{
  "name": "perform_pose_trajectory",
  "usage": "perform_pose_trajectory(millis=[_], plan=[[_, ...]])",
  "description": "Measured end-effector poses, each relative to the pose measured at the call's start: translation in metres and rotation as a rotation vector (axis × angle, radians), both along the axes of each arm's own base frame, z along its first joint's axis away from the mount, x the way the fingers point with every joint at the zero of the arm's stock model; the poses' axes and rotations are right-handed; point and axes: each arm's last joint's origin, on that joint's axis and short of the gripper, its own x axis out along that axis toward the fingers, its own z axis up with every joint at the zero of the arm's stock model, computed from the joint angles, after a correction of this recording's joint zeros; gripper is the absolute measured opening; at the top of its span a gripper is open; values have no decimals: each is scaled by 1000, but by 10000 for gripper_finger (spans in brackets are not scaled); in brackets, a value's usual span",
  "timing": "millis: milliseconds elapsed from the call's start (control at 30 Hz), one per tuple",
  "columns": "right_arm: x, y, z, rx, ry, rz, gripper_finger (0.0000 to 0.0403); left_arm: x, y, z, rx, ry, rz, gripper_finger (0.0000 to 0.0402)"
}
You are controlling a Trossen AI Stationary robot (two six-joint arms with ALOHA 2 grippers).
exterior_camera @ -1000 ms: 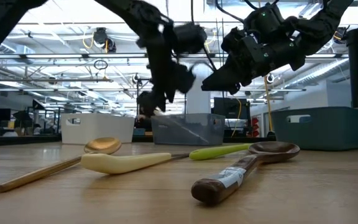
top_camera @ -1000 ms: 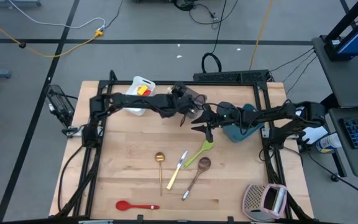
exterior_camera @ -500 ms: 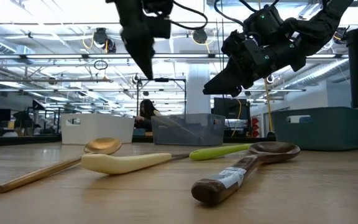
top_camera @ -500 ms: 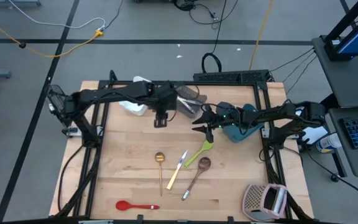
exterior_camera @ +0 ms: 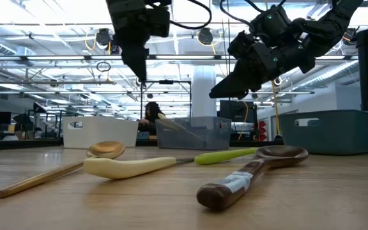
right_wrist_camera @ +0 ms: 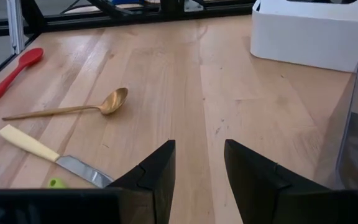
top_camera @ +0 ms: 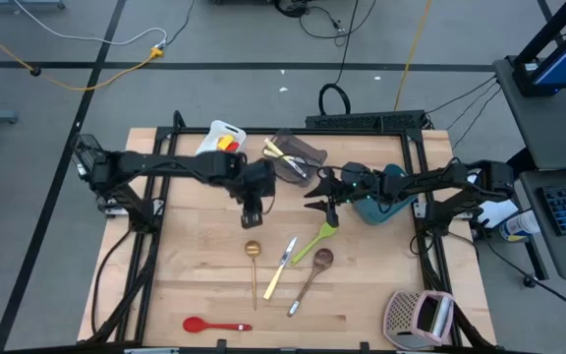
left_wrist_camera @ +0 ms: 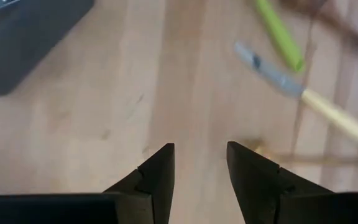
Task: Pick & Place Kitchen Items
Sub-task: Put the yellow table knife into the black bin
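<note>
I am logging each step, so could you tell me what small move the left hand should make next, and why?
Probably lower at a slant toward the gold ladle. The left hand hangs open and empty high up behind the ladle's bowl, which shows by its fingertips in the left wrist view. The right hand waits open over the lime spoon.

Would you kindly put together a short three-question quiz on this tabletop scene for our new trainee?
1. True or false: the left gripper is open and holds nothing.
2. Which utensil lies nearest the table's front edge? A) gold ladle B) red spoon C) lime spoon
3. Fill in: the cream-handled knife lies between the gold ladle and the ____ spoon.

Key:
1. True; its fingers stand apart above bare wood.
2. B.
3. Brown.
The right gripper, also open, hovers over the lime spoon's head.
</note>
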Motion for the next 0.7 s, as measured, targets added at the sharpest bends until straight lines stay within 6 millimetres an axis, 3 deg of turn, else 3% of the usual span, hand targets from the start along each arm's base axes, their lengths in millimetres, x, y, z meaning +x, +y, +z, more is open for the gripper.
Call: perform_pose_trajectory(millis=[167, 333, 500, 700], plan=[[-2, 1, -4, 22, 44, 20, 131, 8, -26, -26, -91, -79, 117, 147], [-3, 5, -8, 32, 85, 36, 132, 11, -53, -40, -194, -127, 277, 147], [-2, 14, -9, 27, 99, 70, 156, 13, -89, -39, -281, -172, 373, 147], [-1, 28, -10, 34, 119, 115, 177, 4, -131, -39, -252, -223, 515, 147]])
